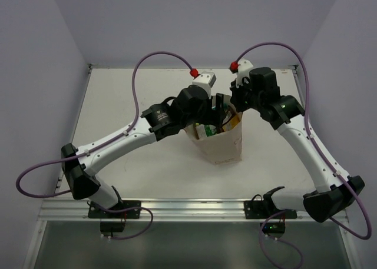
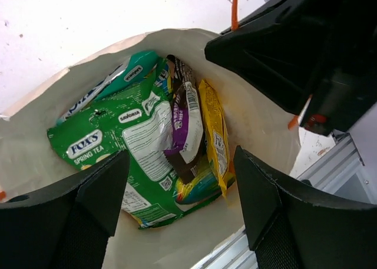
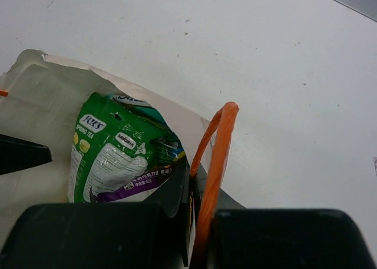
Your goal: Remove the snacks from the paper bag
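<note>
- I am hovering my left hand (image 2: 179, 186) right over the open mouth of the paper bag (image 1: 221, 145), which is standing upright on the table (image 1: 147, 169) between my two arms.
- This hand is released: the fingers (image 2: 97, 192) are standing wide apart with nothing between them.
- The snacks are lying down inside the bag, directly below the gap between my fingers, so the way to them is straight down.
- The dark brown bar (image 2: 185, 128) and the yellow bar (image 2: 215, 133) are leaning side by side near the middle. Their long axes are running across the line along which my fingers close, so I am judging that the fingers would be meeting on their narrow width.
- The green pouch (image 2: 118, 139) is lying broad and slanted towards my left finger, with the teal pouch (image 2: 126, 75) tucked behind it against the far wall. It is looking too wide to straddle as neatly.
- My right hand (image 3: 199, 222) is clenched on the string handle (image 3: 218, 139) at the bag's rim, seemingly holding the mouth open and the bag steady.
- So the left hand is both the nearer one and the free one. I am expecting the pick to depend on dropping between the bag walls without catching the paper.
</note>
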Tool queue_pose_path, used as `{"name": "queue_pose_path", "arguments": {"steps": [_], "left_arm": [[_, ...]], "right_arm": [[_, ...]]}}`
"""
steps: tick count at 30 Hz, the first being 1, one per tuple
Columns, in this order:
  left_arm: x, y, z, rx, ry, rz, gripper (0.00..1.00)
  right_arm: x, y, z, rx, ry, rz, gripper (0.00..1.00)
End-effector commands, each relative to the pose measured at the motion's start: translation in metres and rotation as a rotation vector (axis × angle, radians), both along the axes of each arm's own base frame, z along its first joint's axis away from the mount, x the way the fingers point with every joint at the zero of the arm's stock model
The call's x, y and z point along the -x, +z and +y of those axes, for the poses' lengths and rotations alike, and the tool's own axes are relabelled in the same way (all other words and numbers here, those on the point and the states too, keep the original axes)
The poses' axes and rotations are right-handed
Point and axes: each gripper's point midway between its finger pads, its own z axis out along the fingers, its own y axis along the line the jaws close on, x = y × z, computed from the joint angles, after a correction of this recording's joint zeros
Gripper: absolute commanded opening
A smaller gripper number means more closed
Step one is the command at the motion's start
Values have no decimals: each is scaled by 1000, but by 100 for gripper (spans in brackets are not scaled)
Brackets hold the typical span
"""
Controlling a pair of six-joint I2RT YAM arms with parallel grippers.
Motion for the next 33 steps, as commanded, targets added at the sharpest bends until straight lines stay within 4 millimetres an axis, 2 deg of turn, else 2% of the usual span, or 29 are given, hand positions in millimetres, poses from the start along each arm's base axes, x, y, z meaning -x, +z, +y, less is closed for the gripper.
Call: {"name": "queue_pose_path", "arguments": {"steps": [1, 5, 7, 8, 10, 11, 13, 14, 16, 19, 24, 26, 33], "left_arm": [[-11, 2, -16, 88, 58, 14, 77], [-17, -6, -13, 72, 96, 14, 77], [-18, -2, -4, 79, 123, -1, 76], [-18, 8, 5, 93, 145, -23, 76], [-21, 8, 17, 88, 173, -29, 76], [-21, 16, 25, 105, 184, -38, 76], [-23, 12, 35, 111, 199, -29, 76], [-21, 16, 39, 124, 201, -33, 75], [-20, 10, 38, 135, 198, -21, 75], [-14, 0, 28, 159, 160, 16, 75], [-10, -14, 9, 239, 132, 85, 71], [-7, -23, 1, 259, 114, 122, 68], [-9, -32, -20, 291, 103, 154, 57]], "right_arm": [[-8, 113, 2, -147, -3, -348, 0], [-14, 126, 3, -118, 25, -432, 0], [-18, 126, 6, -95, 51, -445, 0], [-20, 132, 7, -73, 68, -473, 0], [-25, 130, 16, -58, 128, -476, 0], [-25, 137, 19, -47, 151, -497, 0], [-30, 131, 29, -25, 212, -479, 0], [-30, 137, 32, -25, 229, -490, 0], [-32, 136, 40, -27, 273, -477, 0], [-29, 136, 52, -48, 340, -468, 0], [-25, 148, 61, -72, 386, -475, 0], [-24, 145, 63, -74, 387, -463, 0], [-15, 128, 64, -81, 383, -439, 0]]}}
